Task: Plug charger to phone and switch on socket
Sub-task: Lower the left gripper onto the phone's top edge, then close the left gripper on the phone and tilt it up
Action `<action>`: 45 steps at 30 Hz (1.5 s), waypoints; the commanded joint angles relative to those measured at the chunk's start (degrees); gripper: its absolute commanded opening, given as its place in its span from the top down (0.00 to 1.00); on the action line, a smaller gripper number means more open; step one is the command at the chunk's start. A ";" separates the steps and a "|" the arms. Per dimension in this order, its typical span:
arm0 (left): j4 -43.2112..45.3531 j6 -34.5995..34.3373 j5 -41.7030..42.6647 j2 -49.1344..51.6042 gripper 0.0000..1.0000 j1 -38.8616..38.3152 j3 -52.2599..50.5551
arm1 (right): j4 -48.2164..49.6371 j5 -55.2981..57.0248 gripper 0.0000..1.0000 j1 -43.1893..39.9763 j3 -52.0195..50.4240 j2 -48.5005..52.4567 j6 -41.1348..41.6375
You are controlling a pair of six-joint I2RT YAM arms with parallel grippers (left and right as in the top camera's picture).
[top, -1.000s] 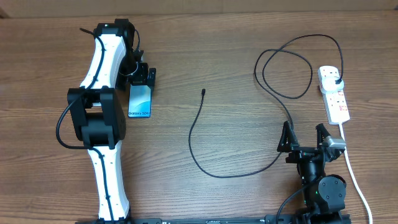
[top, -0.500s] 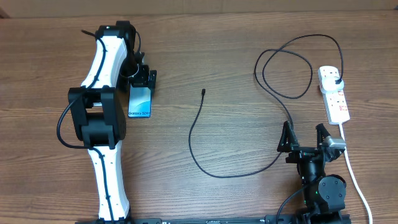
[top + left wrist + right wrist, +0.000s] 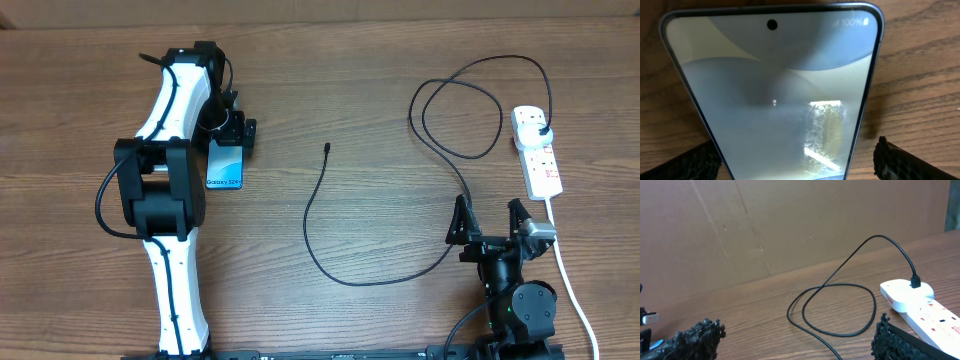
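**Item:** phone [image 3: 224, 165], light blue screen up, lying flat on the counter [image 3: 380, 80] in its left half, closer to the far edge than the near one, with its long sides running far to near. **Attendant:** left gripper [image 3: 230, 133], released, poised over the phone's far end with a finger on each long side. In the left wrist view the fingers [image 3: 902, 162] flank the screen. The one on the right of that view is clear of the edge; whether the other touches cannot be told. The camera hole shows at the end beneath the gripper, so the port probably lies at the end away from it; the port itself is not visible. **Item:** charger [image 3: 306, 222], a thin black cable. Its connector tip [image 3: 328, 148] lies loose mid-counter, well apart from the phone. The cable sweeps toward the near edge, then loops back to its plug [image 3: 541, 128], seated in the socket [image 3: 543, 170] by the right edge. **Attendant:** right gripper [image 3: 488, 212], released and empty, by the near edge on the right side, just beside the cable. **Step judged in hand:** securing the phone. **Handling note:** centre the fingers first, close evenly on the long sides so the phone neither skids nor twists, press lightly, and leave the port end open for the tip.
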 commanded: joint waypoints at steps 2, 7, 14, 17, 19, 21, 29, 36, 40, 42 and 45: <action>1.40 -0.57 0.61 0.85 0.00 -0.37 -4.35 | 0.28 0.50 0.00 -0.28 -0.57 -0.68 -0.20; 1.64 -1.01 0.66 0.85 0.00 -0.37 -6.05 | 0.28 0.50 0.00 -0.28 -0.57 -0.68 -0.17; 0.28 -2.71 0.87 0.85 0.00 -0.37 -6.29 | 0.28 0.50 0.00 -0.28 -0.57 -0.68 -0.20; -0.59 -2.71 0.87 0.85 0.00 -0.39 -6.32 | 0.31 0.52 0.00 -0.28 -0.57 -0.68 -0.17; -1.25 -2.73 0.90 0.85 0.00 -0.44 -6.40 | 0.31 0.50 0.00 -0.28 -0.57 -0.68 -0.17; -1.42 -3.52 0.90 0.85 0.00 -0.59 -6.69 | 0.28 0.50 0.00 -0.28 -0.57 -0.68 -0.20; 2.99 -8.72 0.87 0.85 0.00 -1.88 -10.14 | 0.31 0.50 0.00 -0.28 -0.57 -0.68 -0.20; 7.80 -13.90 1.27 0.85 0.00 -3.41 -11.93 | 0.28 0.50 0.00 -0.28 -0.57 -0.68 -0.17; 7.32 -20.87 1.60 0.85 0.00 -4.52 -12.09 | 0.28 0.50 0.00 -0.28 -0.57 -0.68 -0.17; 7.04 -21.90 3.63 0.85 0.00 -5.18 -12.09 | 0.31 0.50 0.00 -0.28 -0.57 -0.68 -0.20; 6.49 -21.99 7.02 0.85 0.00 -6.03 -12.09 | 0.28 0.50 0.00 -0.28 -0.57 -0.68 -0.17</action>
